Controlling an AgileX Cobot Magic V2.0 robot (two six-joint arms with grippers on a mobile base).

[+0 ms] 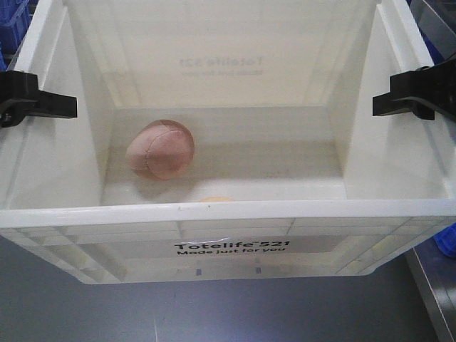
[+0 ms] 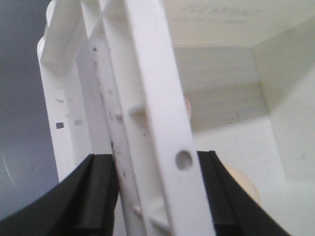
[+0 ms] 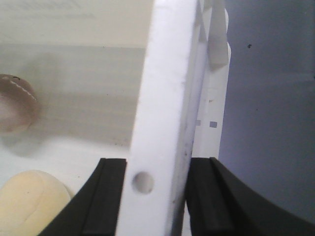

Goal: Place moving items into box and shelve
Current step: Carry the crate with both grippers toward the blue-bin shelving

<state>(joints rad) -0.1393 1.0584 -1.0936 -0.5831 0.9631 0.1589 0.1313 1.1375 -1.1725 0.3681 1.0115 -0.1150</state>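
Note:
The white box (image 1: 228, 211), printed "Totelife 521", fills the front view and is tilted toward the camera. Inside it, the pink stitched ball (image 1: 160, 148) lies left of centre. The yellow ball (image 1: 216, 199) only peeks over the near rim. My left gripper (image 1: 50, 103) is shut on the box's left rim (image 2: 152, 98), one jaw on each side of it (image 2: 156, 196). My right gripper (image 1: 395, 102) clamps the right rim (image 3: 167, 98) the same way (image 3: 155, 196). The right wrist view shows the pink ball (image 3: 15, 103) and the yellow ball (image 3: 29, 201) on the box floor.
Grey floor (image 1: 214, 313) lies below the box. Blue bins show at the top left (image 1: 14, 21) and at the right edge (image 1: 447, 239). A grey metal frame (image 1: 436, 25) stands at the upper right.

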